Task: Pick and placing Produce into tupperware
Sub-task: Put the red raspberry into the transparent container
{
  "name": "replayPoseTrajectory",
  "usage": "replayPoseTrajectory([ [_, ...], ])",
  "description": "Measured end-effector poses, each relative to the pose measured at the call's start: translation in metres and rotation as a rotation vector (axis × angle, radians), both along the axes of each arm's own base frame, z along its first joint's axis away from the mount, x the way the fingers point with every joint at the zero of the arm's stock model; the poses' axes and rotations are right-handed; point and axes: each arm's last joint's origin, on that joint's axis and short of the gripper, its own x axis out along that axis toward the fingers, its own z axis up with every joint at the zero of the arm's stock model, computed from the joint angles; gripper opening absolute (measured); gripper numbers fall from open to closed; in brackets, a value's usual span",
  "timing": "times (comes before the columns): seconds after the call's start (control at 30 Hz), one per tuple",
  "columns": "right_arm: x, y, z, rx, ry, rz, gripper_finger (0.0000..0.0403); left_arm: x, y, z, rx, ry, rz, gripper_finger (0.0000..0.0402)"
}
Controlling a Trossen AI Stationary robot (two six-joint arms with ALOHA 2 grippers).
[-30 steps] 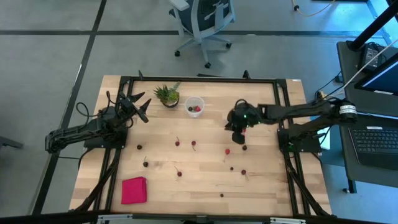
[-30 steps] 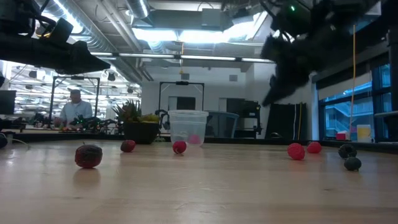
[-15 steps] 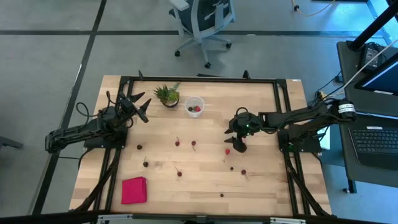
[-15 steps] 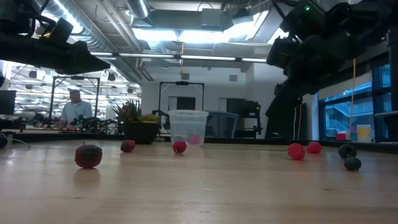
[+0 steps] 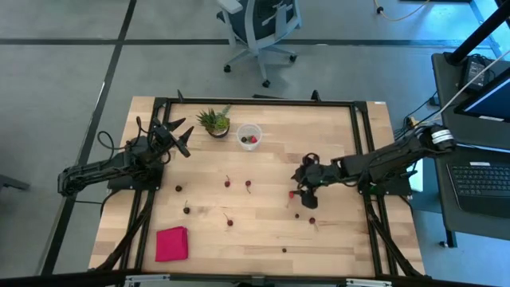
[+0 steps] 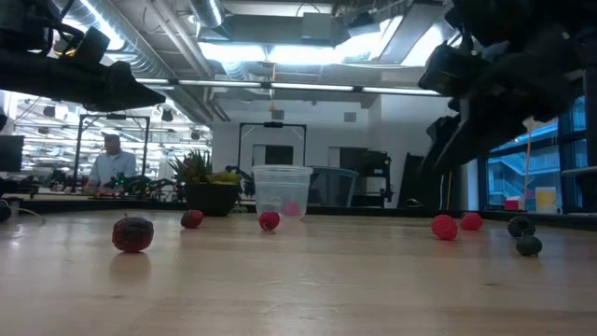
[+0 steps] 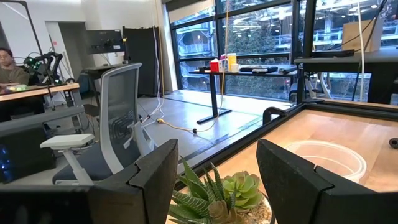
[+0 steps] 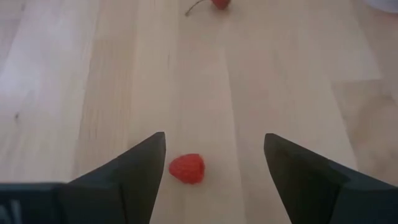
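Right wrist view gives you the best look: the right gripper (image 8: 211,180) hangs low over the table (image 8: 292,81) with its two fingers spread wide and empty, and one bright red berry (image 8: 187,168) lies on the wood between them, nearer one finger than the other and touching neither. In the high view that gripper (image 5: 304,191) sits right of the table's middle, with the rest of the produce scattered loose around it and further across the wood, while the tupperware (image 5: 249,135) stands well apart near the far edge, just beside the potted plant (image 5: 214,122), with a little red fruit already inside. Treat the berry as light, soft and easily bruised; being roundish, it will likely roll or squirt aside if you pinch off-centre, so centre the fingers on its widest part and close gently. It looks slightly longer than it is wide, its long axis running roughly across the gap between the fingers, with the narrower end toward the nearer finger; I cannot see a stem on it. Your left gripper (image 7: 214,180) waits raised at the table's left side with fingers wide apart and nothing in them, facing the plant and the container.
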Motion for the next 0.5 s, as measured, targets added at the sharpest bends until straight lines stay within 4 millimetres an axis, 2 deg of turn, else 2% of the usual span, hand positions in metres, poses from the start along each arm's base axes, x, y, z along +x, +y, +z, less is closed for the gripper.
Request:
replayPoseTrajectory([
  [0.5,0.013,0.012,-0.049,-0.01,0.146,-0.002,0.0273,0.0,0.0,0.0,0.0,0.0,0.0,0.0212],
])
